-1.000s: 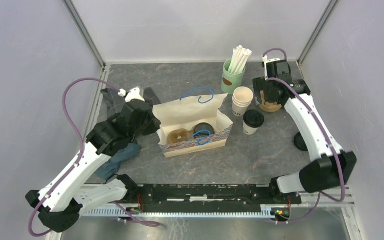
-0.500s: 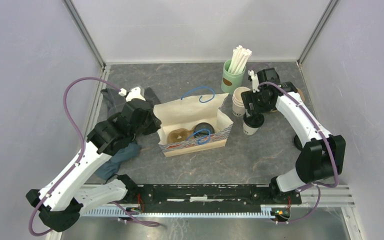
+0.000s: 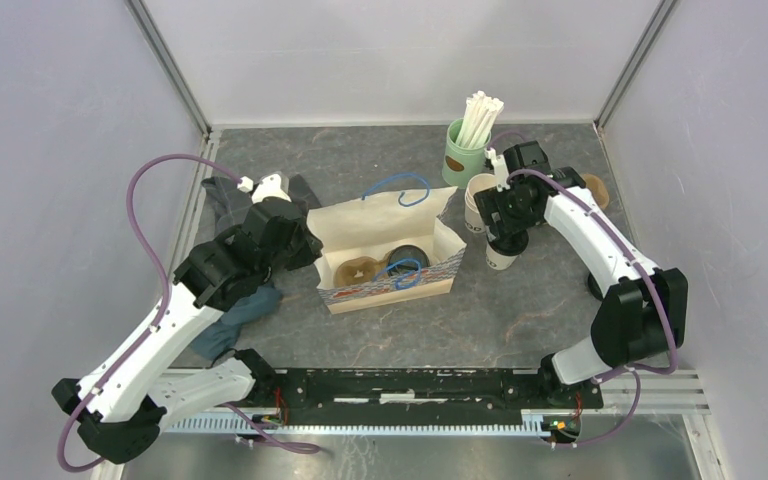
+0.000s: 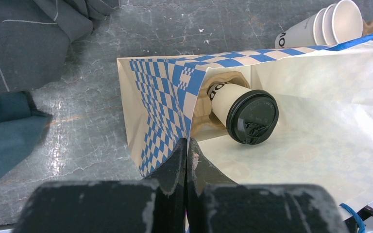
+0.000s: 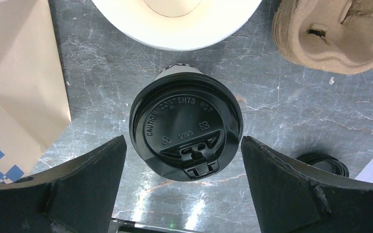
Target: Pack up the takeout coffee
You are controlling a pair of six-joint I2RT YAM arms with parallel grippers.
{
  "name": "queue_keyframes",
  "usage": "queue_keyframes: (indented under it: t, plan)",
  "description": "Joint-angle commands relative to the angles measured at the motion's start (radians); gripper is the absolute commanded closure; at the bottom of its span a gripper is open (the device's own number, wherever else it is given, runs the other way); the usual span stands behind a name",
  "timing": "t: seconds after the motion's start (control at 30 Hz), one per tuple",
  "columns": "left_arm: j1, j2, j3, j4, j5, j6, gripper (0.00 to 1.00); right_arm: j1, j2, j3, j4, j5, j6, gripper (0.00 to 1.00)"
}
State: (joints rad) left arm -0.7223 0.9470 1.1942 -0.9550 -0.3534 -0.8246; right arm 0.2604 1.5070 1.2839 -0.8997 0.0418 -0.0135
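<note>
Right jaws swung over from carrier; now wide apart, straddling lidded cup upright on tabletop beside bag. Left jaws together, pinching bag rim; second cup already inside. Grasp looks next

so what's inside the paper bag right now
One lidded white cup sits in a brown pulp carrier inside the paper bag. The cup's base is hidden in the carrier's pocket, and the bag's floor beneath the carrier is covered.
</note>
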Motion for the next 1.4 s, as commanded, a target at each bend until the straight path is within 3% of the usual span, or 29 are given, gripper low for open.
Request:
queue_keyframes:
  t: [0.0,0.83,1.1,1.37]
  plan:
    - [-0.002,-0.004,0.025,0.041,0.005,0.025,0.98,0.003,-0.013,-0.005,0.018,0.042,-0.013,0.05]
    - [-0.002,-0.007,0.013,0.045,0.011,0.018,0.98,0.003,0.005,-0.036,0.035,0.03,-0.014,0.08]
    - [-0.002,-0.002,0.012,0.05,0.014,0.016,0.98,0.003,-0.007,-0.03,0.032,0.027,-0.014,0.19]
    - [-0.002,0.0,0.011,0.057,0.015,0.023,0.98,0.003,-0.026,-0.019,0.032,0.023,-0.015,0.22]
